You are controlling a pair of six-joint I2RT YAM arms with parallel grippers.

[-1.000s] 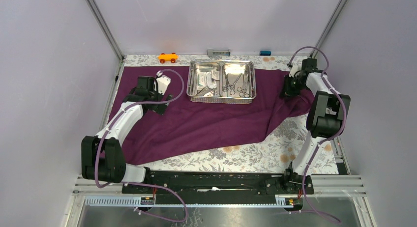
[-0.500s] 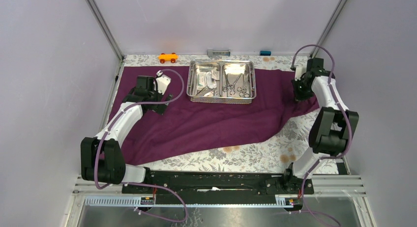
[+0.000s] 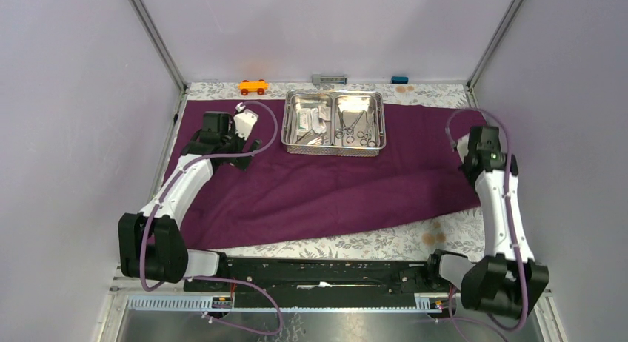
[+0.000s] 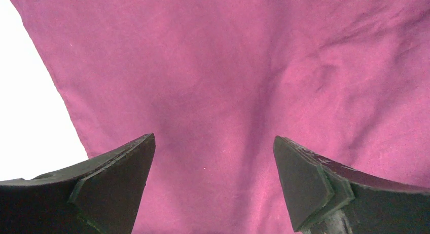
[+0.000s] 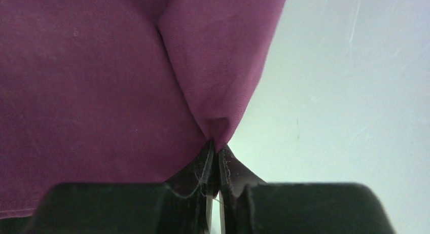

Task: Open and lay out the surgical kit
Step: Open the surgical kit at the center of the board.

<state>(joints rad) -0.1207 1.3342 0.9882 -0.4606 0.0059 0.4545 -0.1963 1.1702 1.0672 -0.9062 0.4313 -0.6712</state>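
Lavender walls are enclosing a floral-patterned worktop (image 3: 333, 246) in the top view. The purple cloth wrap (image 3: 333, 186) is lying unfolded over most of it, running from the left edge to the right arm (image 3: 498, 198), with its near edge slanting across. The steel tray (image 3: 333, 149) is sitting on the far part of the cloth, centred. Sealed packets (image 3: 311, 118) are lying in its left compartment and ring-handled forceps (image 3: 355, 131) in its right one. An orange toy car (image 3: 252, 86) is standing on bare worktop beyond the cloth, far left of the tray. The left fingers (image 3: 248, 146) are hanging over the cloth's far-left area, just left of the tray and apart from it. The right arm's wrist is sitting over the cloth's right edge, and its fingers are hidden under it from here.

Left wrist view: the left fingers (image 4: 114, 181) are standing wide apart and gripping nothing. Flat cloth is filling the gap between them. They are pointing down at it, and I cannot tell if the tips are touching it. The cloth's edge is showing at the left against a washed-out white surface.

Right wrist view: the right fingers (image 5: 215, 163) are pressing together on a pinched peak of the cloth at its edge. The fabric is bunching into a fold that is running away from the tips. A pale blurred surface is filling the right side.
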